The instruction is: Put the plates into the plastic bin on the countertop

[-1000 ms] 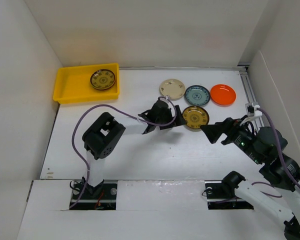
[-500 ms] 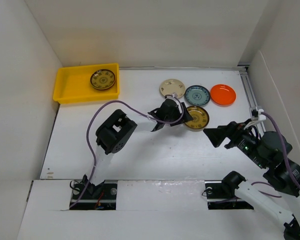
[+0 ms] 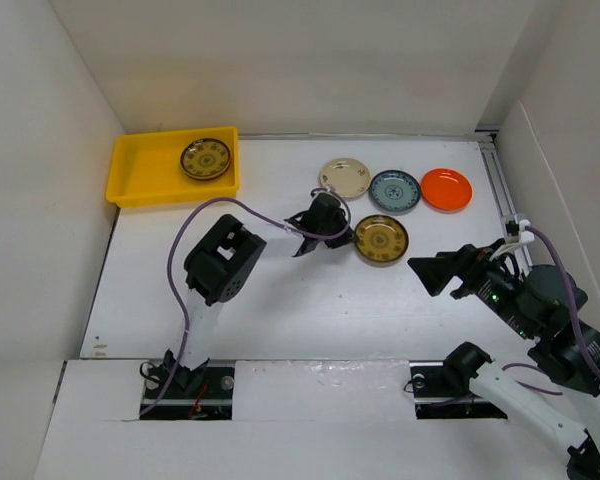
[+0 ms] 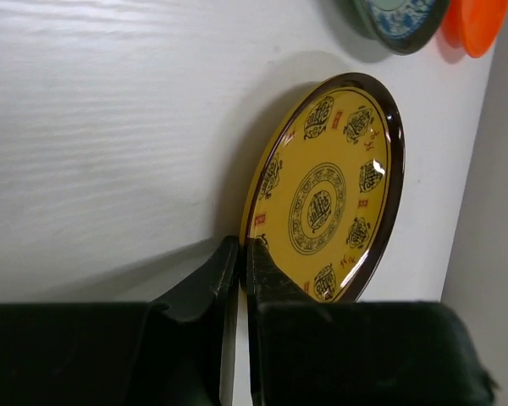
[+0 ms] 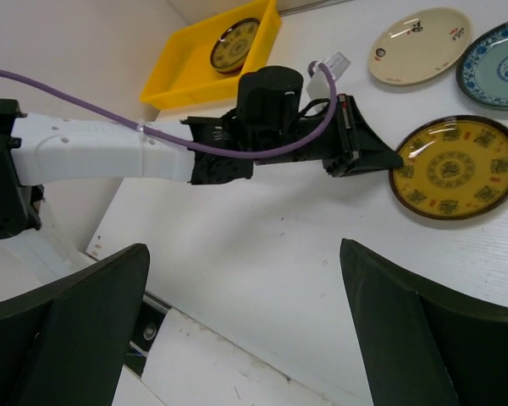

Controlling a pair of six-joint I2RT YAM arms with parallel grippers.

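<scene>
While I scan outward, right pincer point(image 3: 421, 275): spread wide, empty.
Left pincer point(image 4: 243, 245): closed on gold-patterned plate point(image 3: 380, 240) rim, plate on the tabletop point(image 3: 280, 300).
Risk: thin edge hold; I judge it may slip in lifting.
Yellow bin point(image 3: 130, 190): far left, well apart.

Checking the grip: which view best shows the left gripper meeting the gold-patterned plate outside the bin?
Left wrist: the left gripper pinches the rim of the gold-patterned plate, close up. Right wrist shows that contact from the side, farther off; top external shows it small.
</scene>
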